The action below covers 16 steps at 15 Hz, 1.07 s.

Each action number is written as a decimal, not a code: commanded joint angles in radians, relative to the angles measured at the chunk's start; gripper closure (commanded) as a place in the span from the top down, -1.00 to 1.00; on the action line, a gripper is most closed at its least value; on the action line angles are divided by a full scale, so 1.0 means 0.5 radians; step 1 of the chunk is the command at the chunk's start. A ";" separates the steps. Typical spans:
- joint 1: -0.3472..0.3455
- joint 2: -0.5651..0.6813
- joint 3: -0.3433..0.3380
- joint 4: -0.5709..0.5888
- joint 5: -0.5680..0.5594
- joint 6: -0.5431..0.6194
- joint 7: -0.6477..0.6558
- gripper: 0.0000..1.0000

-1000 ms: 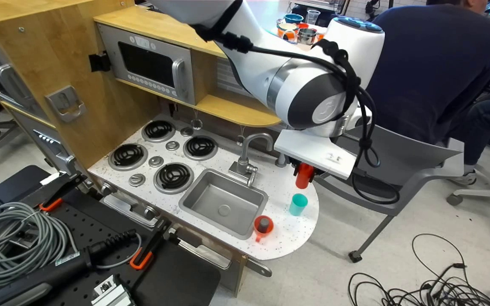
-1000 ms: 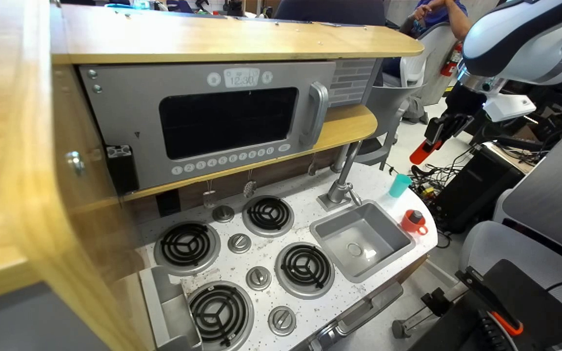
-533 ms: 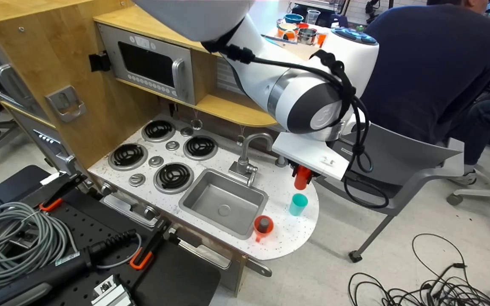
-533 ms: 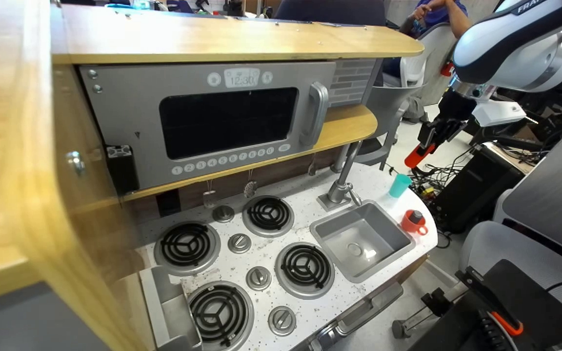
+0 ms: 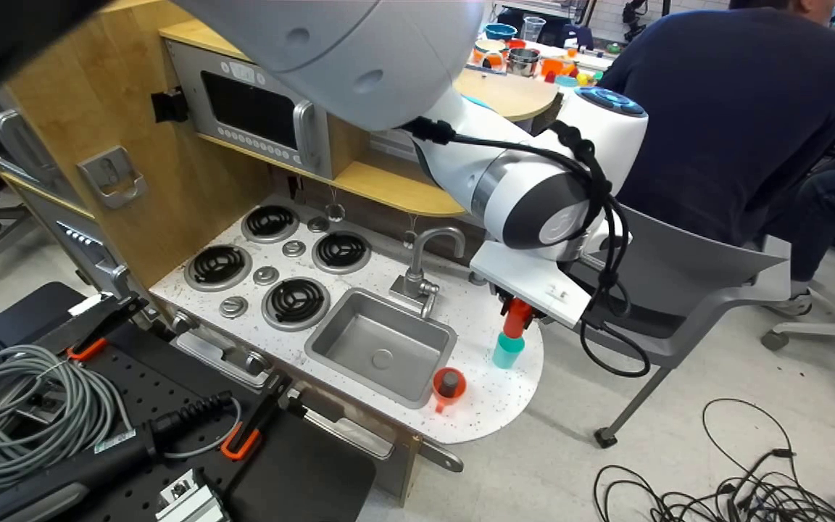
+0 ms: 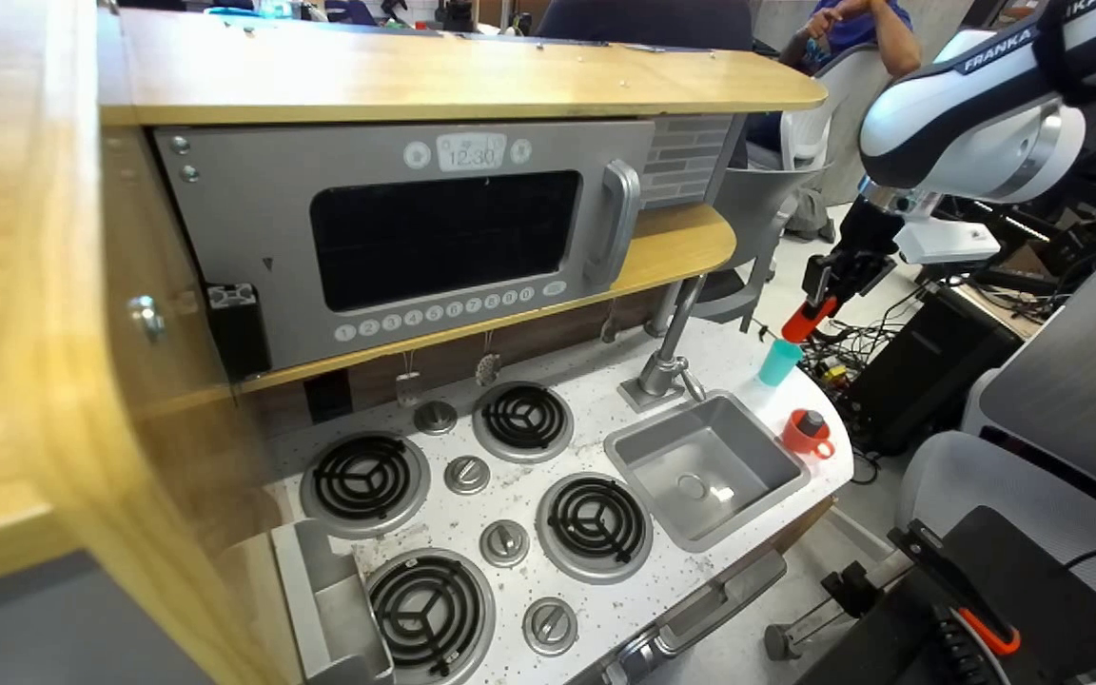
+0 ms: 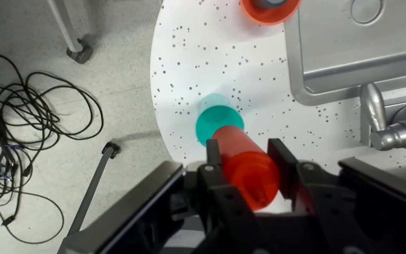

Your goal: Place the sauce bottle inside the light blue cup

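The red sauce bottle (image 5: 514,325) is held between the fingers of my gripper (image 7: 244,146). It is tilted, and its lower end is at the rim of the light blue cup (image 5: 507,355). The bottle (image 6: 803,323) and cup (image 6: 778,364) meet at the rim in an exterior view. In the wrist view, the bottle (image 7: 243,164) covers part of the opening of the cup (image 7: 217,118). I cannot tell whether the bottle's end touches the rim or has entered. The cup stands upright on the white speckled counter (image 5: 486,406).
A red cup (image 5: 441,397) with a dark grey object in it stands near the counter's front edge. It also shows in the wrist view (image 7: 271,16). The metal sink (image 5: 381,348) and faucet (image 5: 415,272) are beside the cups. The counter's rounded edge is close to the light blue cup.
My gripper has moved down with the bottle, bringing its lower end from above the light blue cup to the cup's rim. The cups have not moved.
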 commanded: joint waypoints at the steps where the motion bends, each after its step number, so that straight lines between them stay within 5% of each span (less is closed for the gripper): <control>1: -0.017 0.166 -0.019 0.266 0.058 -0.216 0.084 -0.73; 12: -0.029 0.347 -0.014 0.573 0.055 -0.475 0.105 -0.73; 13: -0.028 0.358 -0.018 0.592 0.049 -0.503 0.103 0.27; 16: -0.028 0.366 -0.025 0.619 0.036 -0.554 0.082 0.55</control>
